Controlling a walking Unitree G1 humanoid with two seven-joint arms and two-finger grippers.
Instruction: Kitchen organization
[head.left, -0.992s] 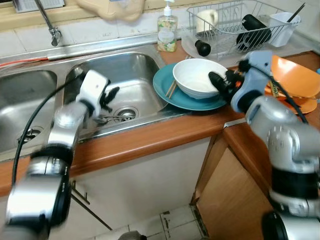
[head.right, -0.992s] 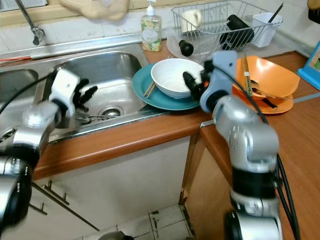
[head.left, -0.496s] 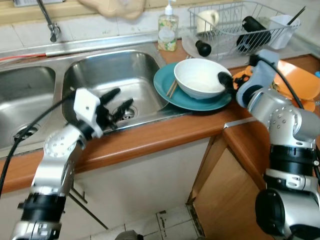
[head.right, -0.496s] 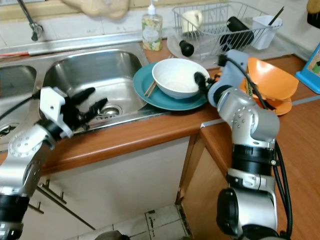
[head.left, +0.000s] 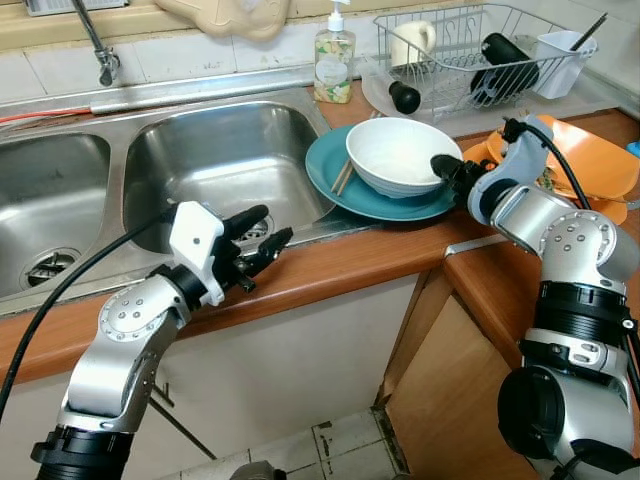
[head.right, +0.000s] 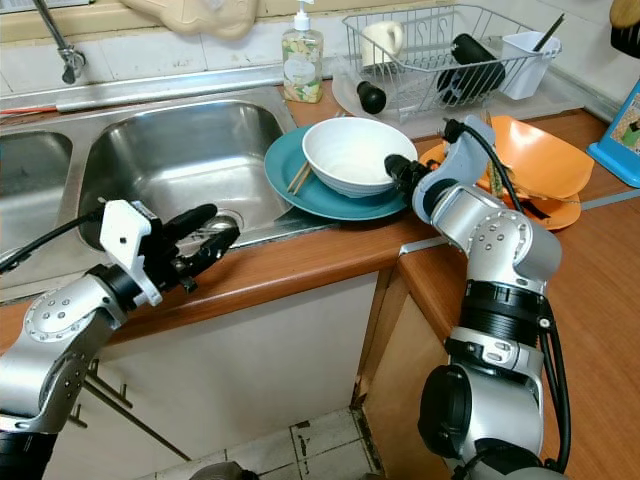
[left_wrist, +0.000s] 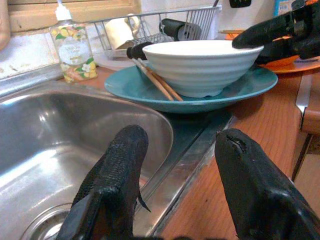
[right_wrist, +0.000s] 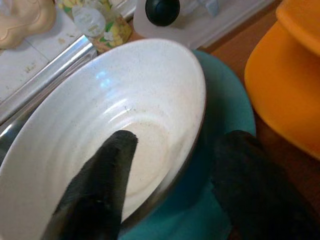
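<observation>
Nearest the robot, the left claw (head.left: 262, 228) hangs over the front edge of the wooden counter (head.left: 330, 265), at the lip of the steel sink (head.left: 215, 150). Its two black fingers (left_wrist: 116, 175) are spread well apart and hold nothing.

Farther along the counter, to the right of the sink, a white bowl (head.left: 400, 153) sits in a teal plate (head.left: 345, 195). A pair of chopsticks (head.left: 342, 177) lies on the plate, leaning against the bowl's left side.

The right claw (right_wrist: 170, 170) is at the bowl's right rim, parted, with one finger (right_wrist: 100, 175) inside the bowl and the other outside the wall, over the plate. Whether the fingers press on the rim cannot be told.

Just right of the bowl stand stacked orange dishes (head.left: 595, 155). Behind, against the tiled wall, are a soap bottle (head.left: 334, 62) and a wire dish rack (head.left: 470, 45) holding a cup and a black bottle.
</observation>
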